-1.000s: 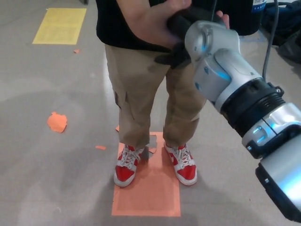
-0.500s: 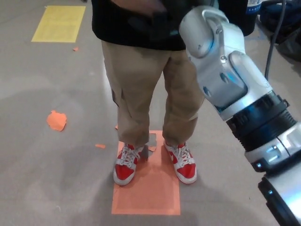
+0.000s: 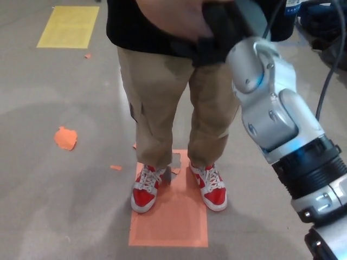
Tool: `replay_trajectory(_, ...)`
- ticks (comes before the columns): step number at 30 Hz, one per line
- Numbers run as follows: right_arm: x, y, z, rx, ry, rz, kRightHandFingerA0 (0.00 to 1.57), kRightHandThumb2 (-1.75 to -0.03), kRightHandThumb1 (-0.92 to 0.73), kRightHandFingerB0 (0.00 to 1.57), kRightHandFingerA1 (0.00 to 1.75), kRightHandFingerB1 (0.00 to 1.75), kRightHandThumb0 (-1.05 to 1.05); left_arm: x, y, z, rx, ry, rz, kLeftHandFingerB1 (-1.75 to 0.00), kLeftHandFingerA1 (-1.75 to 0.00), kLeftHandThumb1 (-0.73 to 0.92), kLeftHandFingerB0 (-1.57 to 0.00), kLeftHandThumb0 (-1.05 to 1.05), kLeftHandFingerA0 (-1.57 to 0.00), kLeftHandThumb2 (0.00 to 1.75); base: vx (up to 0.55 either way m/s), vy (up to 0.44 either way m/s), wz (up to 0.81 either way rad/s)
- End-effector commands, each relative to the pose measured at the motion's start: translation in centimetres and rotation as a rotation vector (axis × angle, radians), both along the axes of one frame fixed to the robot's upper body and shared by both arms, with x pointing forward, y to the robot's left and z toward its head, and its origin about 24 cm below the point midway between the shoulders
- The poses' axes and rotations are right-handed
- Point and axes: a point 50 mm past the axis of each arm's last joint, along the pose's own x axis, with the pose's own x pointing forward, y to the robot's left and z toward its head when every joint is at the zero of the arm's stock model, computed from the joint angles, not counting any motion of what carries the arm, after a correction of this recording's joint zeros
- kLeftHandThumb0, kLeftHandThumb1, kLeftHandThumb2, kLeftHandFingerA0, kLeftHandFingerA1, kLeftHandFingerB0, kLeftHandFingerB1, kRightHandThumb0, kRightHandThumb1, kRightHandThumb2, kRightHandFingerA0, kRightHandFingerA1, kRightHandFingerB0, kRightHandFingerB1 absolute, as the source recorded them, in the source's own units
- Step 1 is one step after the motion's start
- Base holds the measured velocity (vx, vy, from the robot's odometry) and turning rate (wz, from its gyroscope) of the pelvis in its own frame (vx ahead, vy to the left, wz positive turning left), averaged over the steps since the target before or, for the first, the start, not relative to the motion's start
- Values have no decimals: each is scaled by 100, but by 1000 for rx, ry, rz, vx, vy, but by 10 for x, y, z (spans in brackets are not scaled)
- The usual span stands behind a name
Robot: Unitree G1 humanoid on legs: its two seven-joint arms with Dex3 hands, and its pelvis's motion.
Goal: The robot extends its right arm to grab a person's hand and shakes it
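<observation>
We see our right hand [image 3: 219,32], blurred at the top edge, clasping the person's hand [image 3: 173,19]; our left is out of view.

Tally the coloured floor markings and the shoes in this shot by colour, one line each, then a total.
Orange rectangle under the feet: 1
Yellow rectangle at top left: 1
Orange scraps: 3, the large scrap, a small scrap and a tiny scrap
Red-and-white shoes: 2, left-side shoe and right-side shoe
Total: 7
</observation>
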Motion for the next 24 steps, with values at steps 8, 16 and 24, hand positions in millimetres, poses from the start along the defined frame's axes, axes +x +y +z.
replay_trajectory(8,-1,-32,-141,-71,458,-87,92,-54,-48,74,68,55,-28,1,5,5,1,-12,-4,-44,-50,60,-20,-50,-32,91,0,0,0)
replay_trajectory(16,10,-14,-83,8,190,-21,94,-56,-56,66,69,49,-22,4,8,7,27,-14,-2,-33,-34,77,-31,-46,-36,63,3,0,1)
replay_trajectory(24,-43,-9,49,239,-338,132,105,-64,-83,68,63,50,-18,5,9,8,33,-25,11,-44,-50,58,-19,-47,-31,90,0,0,0)
